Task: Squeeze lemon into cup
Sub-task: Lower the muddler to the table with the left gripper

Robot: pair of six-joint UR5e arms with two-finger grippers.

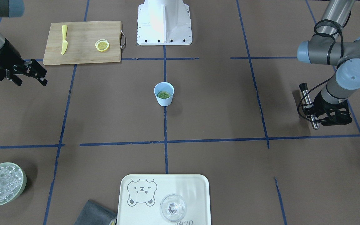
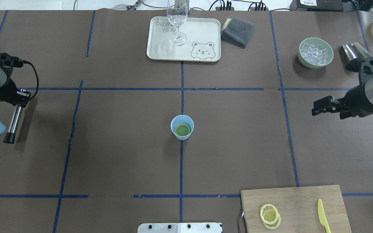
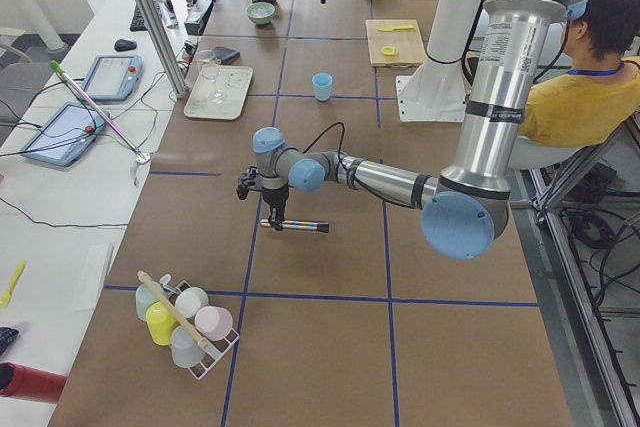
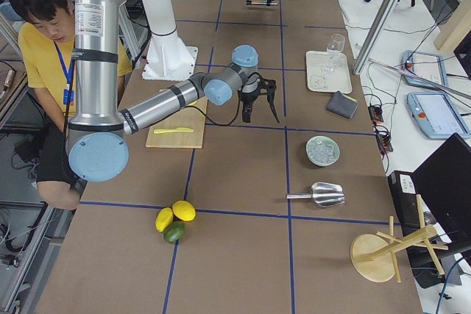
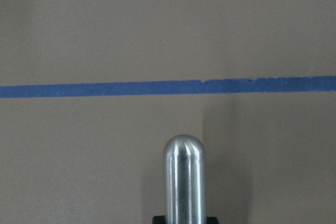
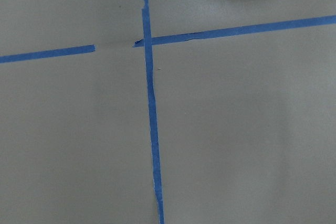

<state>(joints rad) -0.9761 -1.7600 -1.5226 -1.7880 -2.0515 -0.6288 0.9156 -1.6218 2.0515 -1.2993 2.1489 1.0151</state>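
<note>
Looking across from the front view, the cup (image 1: 164, 93) is standing upright at the centre of the worktop (image 1: 217, 103), with a greenish segmented slice (image 1: 164, 95) lying inside it. The lemon (image 1: 102, 45) is lying flat on the cutting board (image 1: 80, 34) at the cup's 11 o'clock, well apart from the cup. The yellow knife (image 1: 63, 39) is resting at the lemon's 9 o'clock. The right hand (image 1: 31, 76) is hovering at the cup's 9 o'clock, fingers spread and grasping nothing. The left hand (image 1: 317, 117) is hanging at the cup's 3 o'clock, clenched around a steel rod (image 1: 306, 100) with a black tip.

In the overhead view, the lemon is overlapping a second yellow slice (image 2: 276, 224) on the board, at the cup's 5 o'clock.

In the left wrist view, the rod's rounded end is pointing toward a blue tape line (image 5: 105, 88).

In the right wrist view, crossed tape lines are running over the worktop.
</note>
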